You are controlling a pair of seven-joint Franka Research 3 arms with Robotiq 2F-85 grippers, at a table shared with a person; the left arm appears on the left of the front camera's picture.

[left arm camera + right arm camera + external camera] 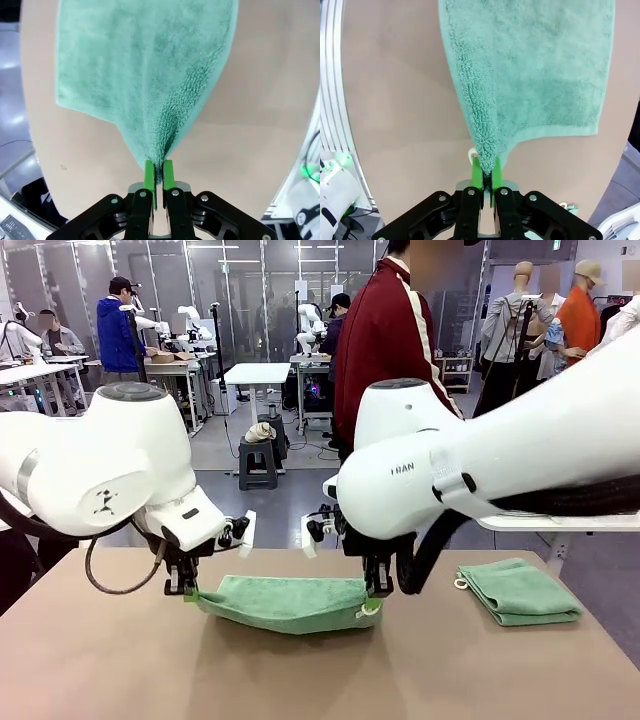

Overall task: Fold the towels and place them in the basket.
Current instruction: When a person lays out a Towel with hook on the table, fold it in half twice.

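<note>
Spanning the middle of the tan table [90,660], a mint-green towel [285,602] sags between the two arms, its middle hanging above the tabletop and both ends lifted. A second towel [520,590] lies folded near the table's right edge, well apart. The left gripper [188,588] pinches one end, jaws clamped tight; the right gripper [378,588] clamps the other end likewise, beside the pale corner loop [368,611].
</note>
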